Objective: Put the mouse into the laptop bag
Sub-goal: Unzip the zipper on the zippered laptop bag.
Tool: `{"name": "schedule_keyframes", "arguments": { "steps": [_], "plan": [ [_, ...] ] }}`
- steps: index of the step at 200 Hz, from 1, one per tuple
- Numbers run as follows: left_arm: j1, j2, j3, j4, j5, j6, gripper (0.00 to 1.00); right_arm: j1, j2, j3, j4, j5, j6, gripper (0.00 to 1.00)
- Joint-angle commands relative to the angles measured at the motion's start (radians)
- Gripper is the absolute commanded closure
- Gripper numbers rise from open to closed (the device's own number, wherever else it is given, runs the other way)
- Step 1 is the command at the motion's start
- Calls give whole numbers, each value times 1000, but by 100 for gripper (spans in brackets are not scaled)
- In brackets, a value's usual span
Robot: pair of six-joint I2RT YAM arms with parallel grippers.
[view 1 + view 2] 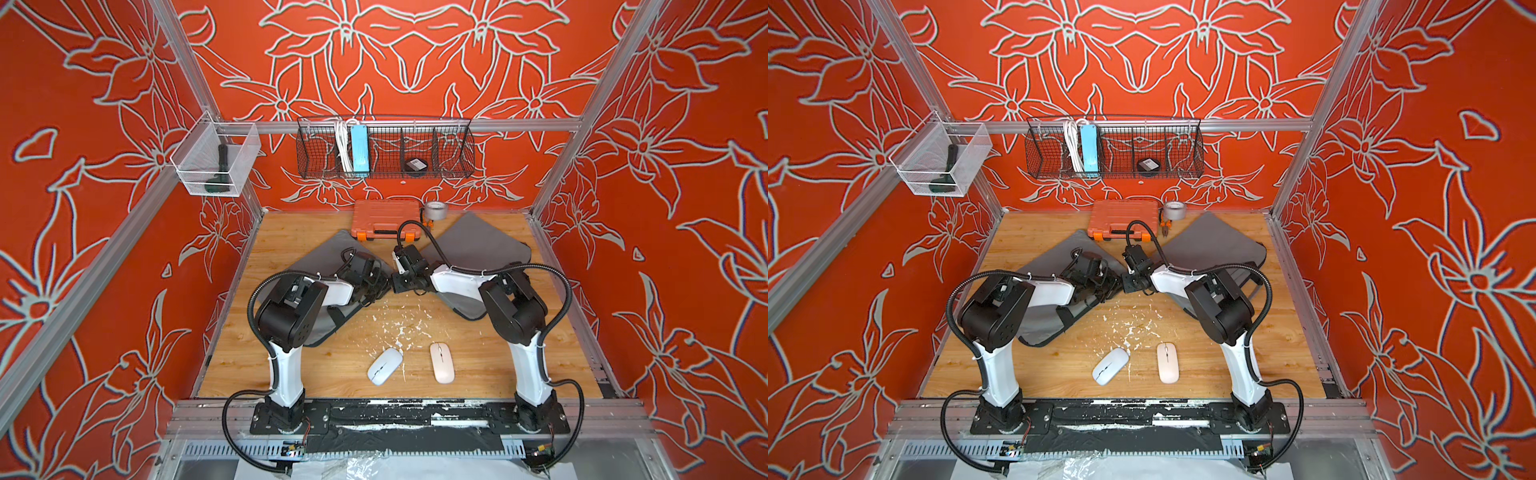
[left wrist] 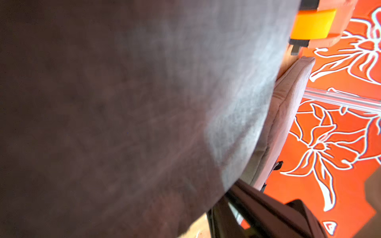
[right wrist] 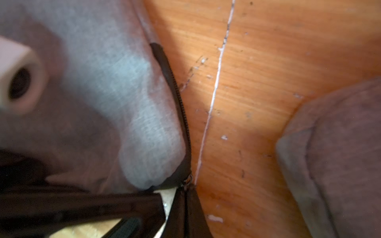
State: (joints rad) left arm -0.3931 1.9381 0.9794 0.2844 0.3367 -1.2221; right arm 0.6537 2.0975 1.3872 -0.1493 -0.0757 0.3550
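Two mice lie near the table's front: a white mouse (image 1: 385,365) (image 1: 1110,365) and a pink mouse (image 1: 441,362) (image 1: 1168,362), both untouched. A grey laptop bag (image 1: 316,257) (image 1: 1050,262) lies at left, a second grey bag (image 1: 478,245) at right. Both grippers meet at the left bag's inner corner. My left gripper (image 1: 379,284) is partly open against the bag's fabric (image 2: 144,103), which covers its jaws in the left wrist view. My right gripper (image 1: 395,284) (image 3: 186,197) is shut on the zipper pull (image 3: 188,181) at the end of the black zipper (image 3: 177,88).
An orange tool case (image 1: 388,220) and a tape roll (image 1: 435,211) stand at the back edge. A black wire basket (image 1: 384,151) and a white mesh basket (image 1: 216,160) hang on the frame. White flecks (image 1: 399,324) dot the wooden table between the bags and the mice.
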Motion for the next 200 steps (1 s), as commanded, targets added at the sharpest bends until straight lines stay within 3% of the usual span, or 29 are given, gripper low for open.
{"name": "schedule_keyframes", "arguments": {
  "steps": [1, 17, 48, 78, 113, 134, 154, 178, 200],
  "plan": [
    [37, -4, -4, -80, -91, 2, 68, 0, 5, -23, -80, -53, -22, 100],
    [36, -72, -36, -104, -86, 1, 58, -5, 18, -7, -83, -43, -12, 100],
    [37, -239, -118, -180, -92, -6, 23, -34, 33, 19, -74, -57, 20, 100],
    [38, -434, -226, -279, -57, -38, 5, -62, 57, 65, -104, -64, 27, 100],
    [102, -804, -425, -483, -164, 8, 2, -74, 66, 91, -136, -41, 17, 100],
    [182, -1069, -507, -684, -267, 77, 2, -82, 74, 119, -169, -21, 18, 100],
    [274, -1269, -566, -795, -292, 134, 2, -89, 98, 163, -207, 0, 21, 100],
    [315, -1354, -599, -890, -361, 164, 2, -93, 122, 210, -246, 20, 25, 100],
    [341, -1299, -698, -808, -268, 182, 2, -93, 116, 206, -248, 16, 27, 100]
  ]
}}
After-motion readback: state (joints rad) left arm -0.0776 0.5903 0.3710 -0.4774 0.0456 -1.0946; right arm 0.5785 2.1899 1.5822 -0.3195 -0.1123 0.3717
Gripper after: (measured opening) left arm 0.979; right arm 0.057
